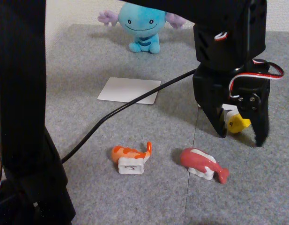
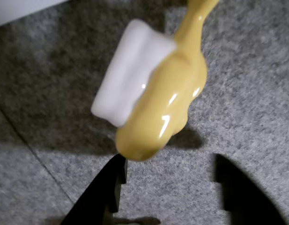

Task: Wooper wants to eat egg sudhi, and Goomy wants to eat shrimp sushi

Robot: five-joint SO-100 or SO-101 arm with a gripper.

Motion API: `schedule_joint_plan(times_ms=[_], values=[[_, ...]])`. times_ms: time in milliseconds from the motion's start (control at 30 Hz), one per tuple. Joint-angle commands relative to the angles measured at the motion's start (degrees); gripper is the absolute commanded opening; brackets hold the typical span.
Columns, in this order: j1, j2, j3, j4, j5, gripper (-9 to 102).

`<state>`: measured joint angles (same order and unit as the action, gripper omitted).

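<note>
1. The gripper (image 1: pixel 240 137) hangs low over the grey carpeted desk (image 1: pixel 88 75) at the right of the fixed view, its two black fingers (image 1: pixel 218 123) spread apart and pointing down.
2. The egg sudhi (image 1: pixel 238 123) sits in the gap between those fingers in the fixed view; only its yellow top and a bit of white show there.
3. In the wrist view the egg sudhi (image 2: pixel 158 93) lies on the grey surface just ahead of the fingertips (image 2: pixel 109 183), yellow topping glossy, white rice block to its left (the piece is tipped on its side). The fingers are released and parted, with neither pad pressing on the toy as far as this view shows.
4. The shrimp sushi (image 1: pixel 131 158), orange with white stripes and an upturned tail, rests on the desk left of the gripper, well apart from it.
5. A red-pink fish-tailed sushi toy (image 1: pixel 203 164) lies just to the right of the shrimp sushi, below and left of the gripper.
6. Wooper (image 1: pixel 141 26) sits upright at the far edge of the desk, facing the camera.
7. A white card (image 1: pixel 129 90) lies flat between Wooper and the sushi pieces, and a black cable (image 1: pixel 116 112) runs across the desk by its lower corner.
</note>
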<state>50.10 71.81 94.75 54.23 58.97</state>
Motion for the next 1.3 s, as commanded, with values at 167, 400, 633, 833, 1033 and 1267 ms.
schedule_joint_plan(times_ms=[167, 400, 633, 833, 1033, 1267], values=[[-2.29, 1.32, -2.29, 0.35, 6.33, 32], [-5.19, 2.64, -2.29, 0.62, 13.80, 32], [-5.71, 6.50, -2.29, -1.76, 15.64, 32], [-5.71, 6.59, -2.29, -5.45, 16.44, 32], [-5.89, 6.50, -2.29, -7.47, 17.40, 31], [-5.80, 4.57, -2.29, -9.49, 17.58, 22]])
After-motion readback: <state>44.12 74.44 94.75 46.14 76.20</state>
